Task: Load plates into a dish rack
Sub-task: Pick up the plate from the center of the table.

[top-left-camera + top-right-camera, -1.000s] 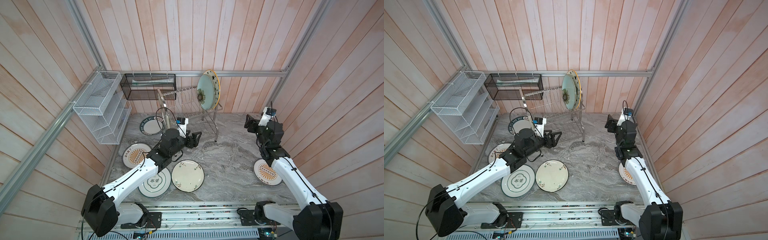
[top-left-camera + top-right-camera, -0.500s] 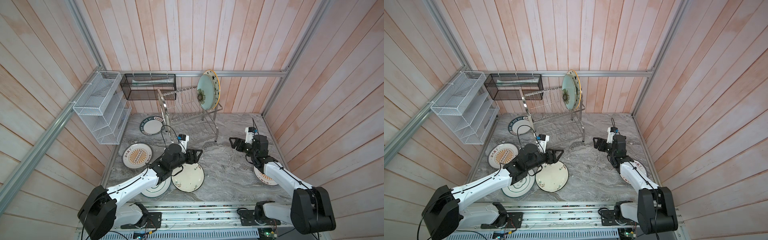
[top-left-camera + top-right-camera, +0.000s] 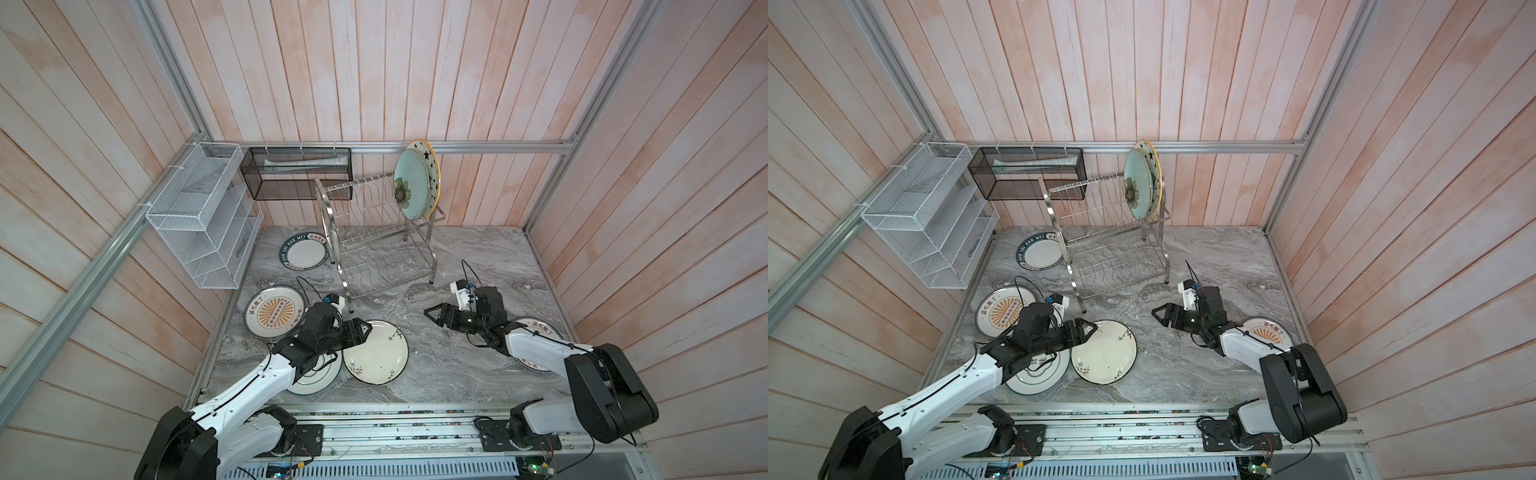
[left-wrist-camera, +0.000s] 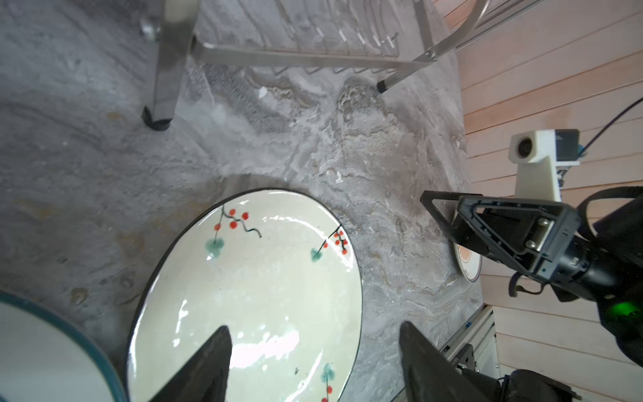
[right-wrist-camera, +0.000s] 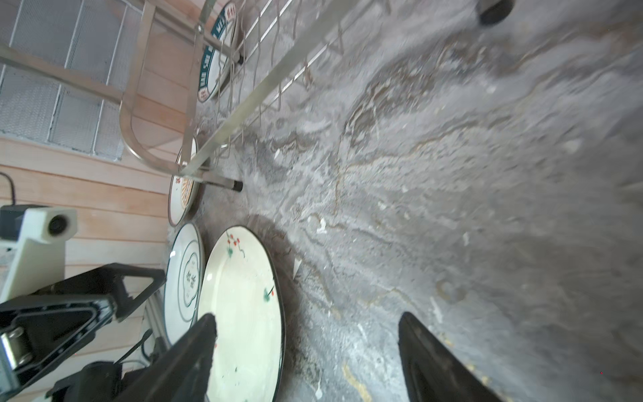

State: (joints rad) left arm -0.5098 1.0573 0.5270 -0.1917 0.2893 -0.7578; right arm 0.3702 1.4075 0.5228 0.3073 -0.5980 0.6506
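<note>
Left claw (image 3: 363,330) is hovering with jaws apart over the rim of the cream plate (image 3: 380,357) lying flat on the table (image 3: 457,374); right claw (image 3: 434,319) is hanging spread wide nearby. Sliding one finger squarely under the rim looks best before lifting toward the rack (image 3: 374,232).

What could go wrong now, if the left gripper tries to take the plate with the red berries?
1. The berry plate lies flat on the marble tabletop; the open left gripper may only push it against the teal-rimmed plate beside it.
2. The open right gripper points at the same plate, so the arms might collide.
</note>
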